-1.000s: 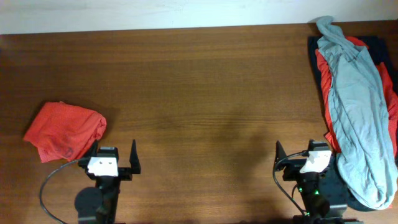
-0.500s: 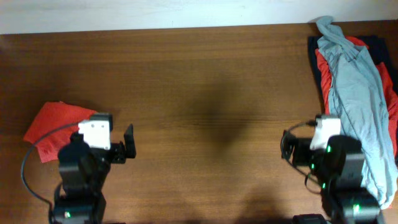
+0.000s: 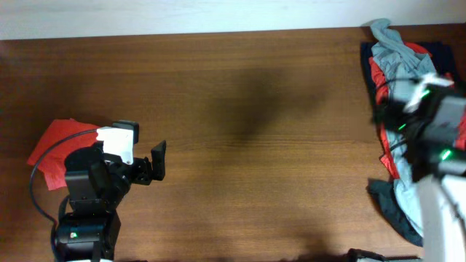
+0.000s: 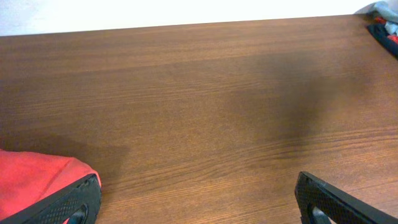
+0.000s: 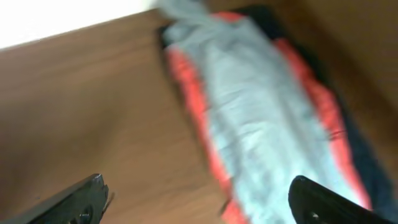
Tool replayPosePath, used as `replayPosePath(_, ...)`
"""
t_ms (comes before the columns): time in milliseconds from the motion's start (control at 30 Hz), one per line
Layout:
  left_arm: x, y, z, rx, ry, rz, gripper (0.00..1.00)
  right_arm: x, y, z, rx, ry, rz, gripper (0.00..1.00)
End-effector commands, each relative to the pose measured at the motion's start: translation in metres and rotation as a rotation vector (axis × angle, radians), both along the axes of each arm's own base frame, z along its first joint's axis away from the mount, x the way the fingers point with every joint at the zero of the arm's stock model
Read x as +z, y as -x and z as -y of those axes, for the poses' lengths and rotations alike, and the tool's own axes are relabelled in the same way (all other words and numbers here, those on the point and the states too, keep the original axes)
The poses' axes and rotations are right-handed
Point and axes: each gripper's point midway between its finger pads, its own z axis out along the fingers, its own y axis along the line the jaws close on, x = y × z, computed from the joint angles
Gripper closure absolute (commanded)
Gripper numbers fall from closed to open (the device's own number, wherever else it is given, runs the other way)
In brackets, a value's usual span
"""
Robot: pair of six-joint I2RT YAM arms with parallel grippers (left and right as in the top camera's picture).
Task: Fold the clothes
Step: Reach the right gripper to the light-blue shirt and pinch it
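Note:
A crumpled red garment (image 3: 51,149) lies at the table's left; its edge shows at the bottom left of the left wrist view (image 4: 31,180). A pile of clothes lies at the right edge: a grey garment (image 3: 393,47) on top of red and dark navy ones. My left gripper (image 4: 199,208) is open and empty just right of the red garment, high over bare wood. My right gripper (image 5: 205,202) is open and empty above the pile, with the grey garment (image 5: 255,124) below it. That view is blurred. From overhead, the right arm (image 3: 433,120) covers the pile's middle.
The wooden table (image 3: 255,109) runs to a white wall along the back edge. The pile's far end shows at the top right of the left wrist view (image 4: 382,18). A dark garment's edge (image 3: 389,204) lies at the front right.
Both arms have risen from their rest positions at the front edge. The right arm has swung back over the pile. The left gripper has moved forward and turned to the right.

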Motion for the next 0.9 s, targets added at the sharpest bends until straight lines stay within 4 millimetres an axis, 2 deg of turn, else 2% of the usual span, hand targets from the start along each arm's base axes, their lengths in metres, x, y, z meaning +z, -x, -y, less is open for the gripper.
replayPosePath(0, 0.010, -0.001, 0.002, -0.011, 0.016, 0.022, 0.01, 0.004, -0.014, 0.065, -0.099, 0.033, -0.005, 0.06)
replayPosePath(100, 0.011, -0.001, 0.002, -0.011, 0.015, 0.026, 0.01, -0.012, -0.028, 0.106, -0.153, 0.003, 0.010, 0.07)
replayPosePath(233, 0.011, -0.002, 0.002, -0.011, 0.015, 0.028, 0.01, -0.047, -0.038, 0.149, -0.205, -0.025, 0.008, 0.11)
replayPosePath(433, 0.011, -0.002, 0.002, -0.011, 0.015, 0.028, 0.01, -0.113, -0.026, 0.191, -0.264, -0.063, -0.110, 0.15)
replayPosePath(633, 0.012, -0.002, 0.002, -0.011, 0.015, 0.028, 0.01, -0.160, -0.015, 0.207, -0.302, -0.116, -0.184, 0.19)
replayPosePath(867, 0.012, -0.002, 0.002, -0.011, 0.015, 0.028, 0.01, -0.186, -0.017, 0.211, -0.305, -0.135, -0.212, 0.22)
